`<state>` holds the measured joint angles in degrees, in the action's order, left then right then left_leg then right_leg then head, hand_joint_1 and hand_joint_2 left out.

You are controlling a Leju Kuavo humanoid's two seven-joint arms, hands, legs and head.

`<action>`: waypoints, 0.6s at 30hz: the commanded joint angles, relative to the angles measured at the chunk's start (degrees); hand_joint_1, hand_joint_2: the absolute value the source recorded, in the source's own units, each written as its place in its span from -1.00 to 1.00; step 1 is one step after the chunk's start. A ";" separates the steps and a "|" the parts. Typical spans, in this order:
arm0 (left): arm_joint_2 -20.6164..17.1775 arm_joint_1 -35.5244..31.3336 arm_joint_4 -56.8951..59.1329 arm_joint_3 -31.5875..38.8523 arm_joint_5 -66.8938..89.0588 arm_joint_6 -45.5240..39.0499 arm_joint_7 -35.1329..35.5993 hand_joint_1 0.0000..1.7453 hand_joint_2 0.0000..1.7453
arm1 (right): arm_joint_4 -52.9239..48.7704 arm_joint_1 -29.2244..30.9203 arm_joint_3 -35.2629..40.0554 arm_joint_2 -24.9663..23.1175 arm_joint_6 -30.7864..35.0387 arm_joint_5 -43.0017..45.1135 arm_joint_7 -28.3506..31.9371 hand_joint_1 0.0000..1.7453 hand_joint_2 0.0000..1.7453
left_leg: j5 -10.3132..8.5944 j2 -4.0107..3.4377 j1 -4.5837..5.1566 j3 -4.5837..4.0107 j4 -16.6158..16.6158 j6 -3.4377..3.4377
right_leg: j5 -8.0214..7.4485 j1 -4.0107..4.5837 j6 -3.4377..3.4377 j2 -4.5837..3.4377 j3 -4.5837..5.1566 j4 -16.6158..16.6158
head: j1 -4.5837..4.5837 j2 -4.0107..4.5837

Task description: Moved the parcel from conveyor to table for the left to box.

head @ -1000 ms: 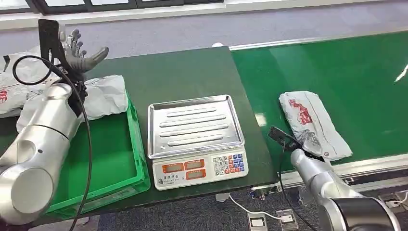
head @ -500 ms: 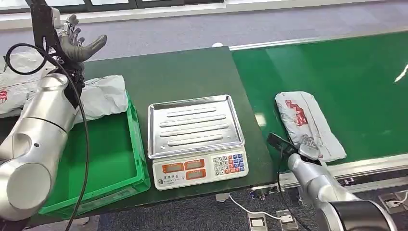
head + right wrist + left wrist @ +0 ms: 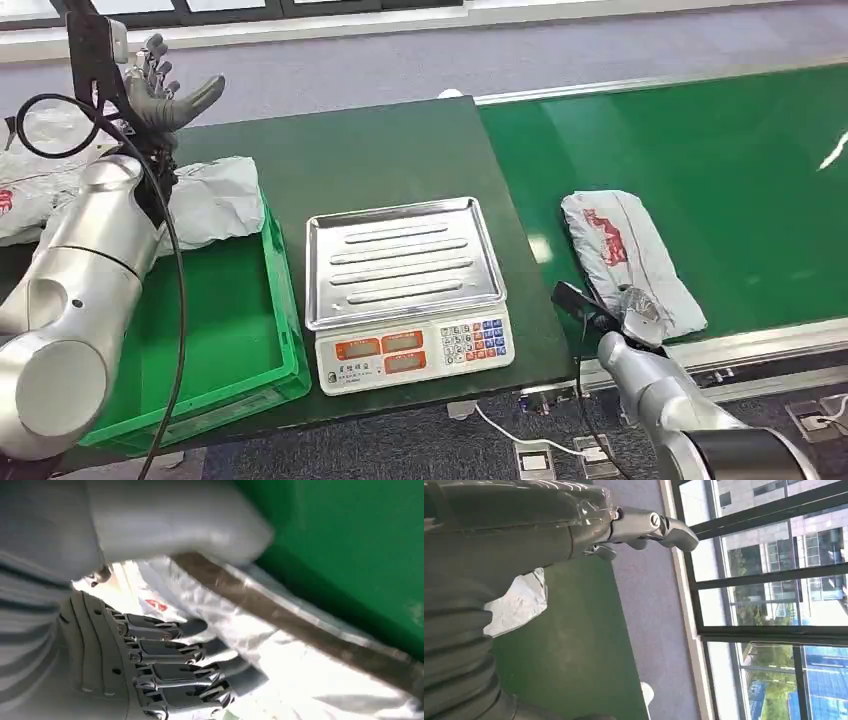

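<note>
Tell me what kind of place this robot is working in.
Probably a parcel sorting or packing station: a green conveyor belt carries a white mail bag, a weighing scale stands on the table, and a green crate sits beside it.

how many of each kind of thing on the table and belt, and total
parcels: 3, one on the belt, one over the crate's rim, one at far left
crates: 1
scales: 1
total: 5
</note>
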<state>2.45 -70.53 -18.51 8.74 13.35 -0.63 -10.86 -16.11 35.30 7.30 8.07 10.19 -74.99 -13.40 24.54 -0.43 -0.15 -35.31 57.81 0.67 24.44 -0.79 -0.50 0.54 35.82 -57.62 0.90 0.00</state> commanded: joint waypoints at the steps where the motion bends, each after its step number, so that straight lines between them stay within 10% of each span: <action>1: -0.61 -1.12 3.08 -1.85 -0.10 0.11 0.28 -1.00 1.00 | 2.83 0.47 -3.58 -1.56 -0.32 0.21 0.35 -0.06 1.00 | 0.08 -0.01 -0.08 0.32 -0.13 0.03 | 0.05 0.08 0.07 -0.09 -0.33 0.17 | 0.00 0.00; 6: -0.60 -1.15 3.04 -1.84 -0.12 0.06 0.28 -1.00 1.00 | 2.95 0.51 -3.36 -1.57 -0.64 -0.09 0.35 -0.16 1.00 | 0.04 0.01 -0.04 0.14 -0.05 0.01 | 0.03 0.12 0.03 -0.04 -0.15 0.07 | 0.00 0.00; 7: -0.60 -1.08 3.03 -1.73 -0.21 -0.05 0.27 -1.00 1.00 | 2.88 0.51 -3.44 -1.57 -0.58 -0.05 0.44 0.96 1.00 | 0.07 0.01 -0.07 0.24 -0.08 0.01 | 0.04 0.16 0.04 -0.06 -0.27 0.13 | 0.00 0.00; 8: -0.64 -0.95 3.05 -1.71 -0.24 -0.07 0.27 -1.00 1.00 | 2.74 0.41 -3.52 -1.60 -0.24 -0.10 0.73 0.86 1.00 | 0.05 0.01 -0.05 0.18 -0.06 0.02 | 0.03 0.13 0.03 -0.05 -0.20 0.09 | 0.00 0.00; 9: -0.69 -0.87 3.06 -1.70 -0.25 -0.03 0.27 -1.00 1.00 | 2.70 0.40 -3.51 -1.60 -0.12 -0.16 0.77 0.04 1.00 | 0.04 0.01 -0.05 0.14 -0.04 0.01 | 0.03 0.13 0.03 -0.04 -0.16 0.07 | 0.00 0.00; 11: -0.79 -0.60 3.03 -1.74 -0.25 0.07 0.17 -1.00 1.00 | 2.57 0.36 -3.68 -1.59 0.38 -0.35 1.09 0.20 1.00 | 0.05 0.02 -0.05 0.17 -0.06 0.02 | 0.03 0.13 0.04 -0.04 -0.19 0.09 | 0.00 0.00; 13: -0.90 -0.44 3.02 -1.74 -0.34 0.22 0.06 -1.00 1.00 | 2.50 0.56 -4.16 -1.65 1.04 -0.48 1.61 -0.28 1.00 | 0.06 -0.02 -0.05 0.26 -0.11 0.02 | 0.03 0.12 0.05 -0.09 -0.26 0.13 | 0.00 0.00; 14: -0.91 -0.42 3.02 -1.74 -0.36 0.26 0.05 -1.00 1.00 | 2.56 0.77 -3.96 -1.63 0.66 -0.75 1.61 1.00 1.00 | 0.05 -0.01 -0.06 0.18 -0.06 0.02 | 0.03 0.14 0.04 -0.06 -0.20 0.09 | 0.00 0.00; 15: -0.86 -0.39 3.00 -1.67 -0.45 0.25 0.04 -1.00 1.00 | 2.44 0.84 -4.05 -1.63 0.76 -0.80 1.73 1.00 1.00 | 0.06 -0.02 -0.05 0.21 -0.07 0.02 | 0.03 0.13 0.05 -0.07 -0.22 0.10 | 0.00 0.00; 16: -0.86 -0.23 2.98 -1.61 -0.59 0.36 0.04 -1.00 1.00 | 2.15 1.02 -4.47 -1.70 1.59 -0.71 2.51 0.52 1.00 | 0.05 -0.02 -0.06 0.16 -0.04 0.02 | 0.02 0.14 0.04 -0.06 -0.18 0.08 | 0.00 0.00; 17: -0.86 -0.17 2.98 -1.62 -0.59 0.38 0.03 -1.00 1.00 | 2.14 1.16 -4.43 -1.70 1.57 -0.79 2.49 -0.72 1.00 | 0.08 -0.02 -0.11 0.43 -0.19 0.02 | 0.02 0.19 0.07 -0.12 -0.47 0.28 | 0.00 0.00; 18: -0.73 0.06 2.98 -1.64 -0.64 0.43 -0.01 -1.00 1.00 | 2.11 1.80 -5.20 -1.70 1.94 -0.38 2.82 -1.00 1.00 | 0.04 -0.01 -0.03 0.14 -0.04 0.02 | 0.03 0.11 0.03 -0.06 -0.15 0.05 | 0.00 0.00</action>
<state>2.36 -69.61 -18.51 8.74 13.18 -0.70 -10.93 -16.11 35.25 6.62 7.98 11.41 -75.65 -12.00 24.53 -0.41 -0.16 -35.31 57.81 0.68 24.44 -0.71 -0.50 0.54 35.81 -57.63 0.90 0.00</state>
